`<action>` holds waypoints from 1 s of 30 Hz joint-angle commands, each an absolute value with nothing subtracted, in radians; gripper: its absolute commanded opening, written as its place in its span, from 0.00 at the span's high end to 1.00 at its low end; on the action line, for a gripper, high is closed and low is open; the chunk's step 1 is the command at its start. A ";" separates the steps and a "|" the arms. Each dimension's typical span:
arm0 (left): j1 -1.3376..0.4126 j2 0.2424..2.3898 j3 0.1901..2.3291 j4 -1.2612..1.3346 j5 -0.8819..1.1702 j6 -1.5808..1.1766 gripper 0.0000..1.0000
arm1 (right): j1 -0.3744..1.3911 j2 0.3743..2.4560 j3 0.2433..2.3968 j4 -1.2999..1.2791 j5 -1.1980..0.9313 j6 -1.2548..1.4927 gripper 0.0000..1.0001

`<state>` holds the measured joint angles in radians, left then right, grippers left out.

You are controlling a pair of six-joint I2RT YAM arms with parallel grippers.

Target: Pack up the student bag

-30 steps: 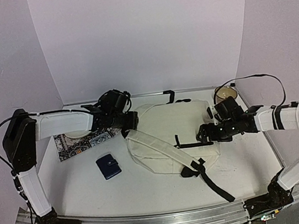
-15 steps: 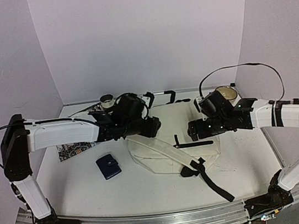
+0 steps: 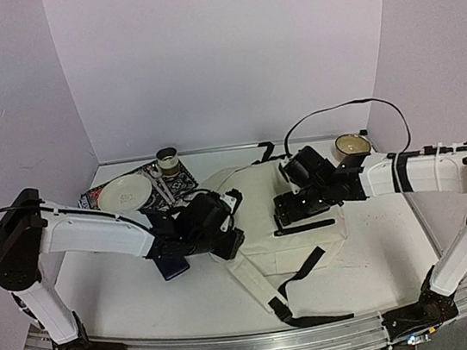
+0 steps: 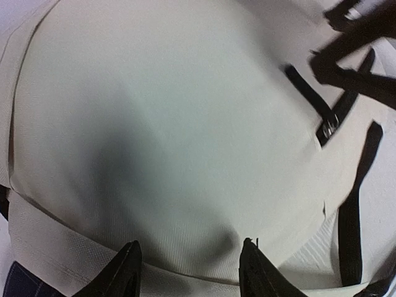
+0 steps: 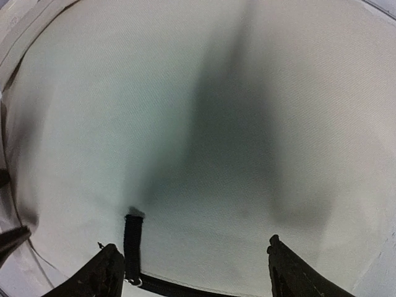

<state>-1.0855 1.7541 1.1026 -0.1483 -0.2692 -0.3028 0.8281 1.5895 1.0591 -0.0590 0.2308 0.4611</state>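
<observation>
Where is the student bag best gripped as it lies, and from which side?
Probably the black strap trailing off the student bag's near edge. The bag lies flat, its cream panel broad and smooth, while the strap is narrow and lies loose on the table. Come from above, jaws across its width.

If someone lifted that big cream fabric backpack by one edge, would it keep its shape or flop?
It would probably flop: the cream fabric backpack lies flat and slumped, so it looks soft and nearly empty, and is therefore likely light. Its loose black straps sprawl freely and would likely dangle or drag.
</observation>
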 commanded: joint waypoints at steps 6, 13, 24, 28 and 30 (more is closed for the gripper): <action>-1.123 1.593 1.010 -0.168 -0.380 -0.464 0.37 | 0.899 1.688 1.159 -0.124 0.251 0.474 0.26; -1.050 1.586 1.036 -0.207 -0.396 -0.571 0.29 | 0.921 1.712 1.176 -0.181 0.272 0.482 0.33; -0.920 1.575 0.970 -0.218 -0.286 -0.657 0.26 | 0.945 1.808 1.234 -0.253 0.305 0.480 0.55; -0.899 1.591 0.961 -0.217 -0.262 -0.661 0.25 | 0.946 1.822 1.245 -0.263 0.301 0.476 0.72; -0.889 1.599 0.956 -0.215 -0.248 -0.666 0.25 | 0.946 1.817 1.241 -0.264 0.303 0.474 0.81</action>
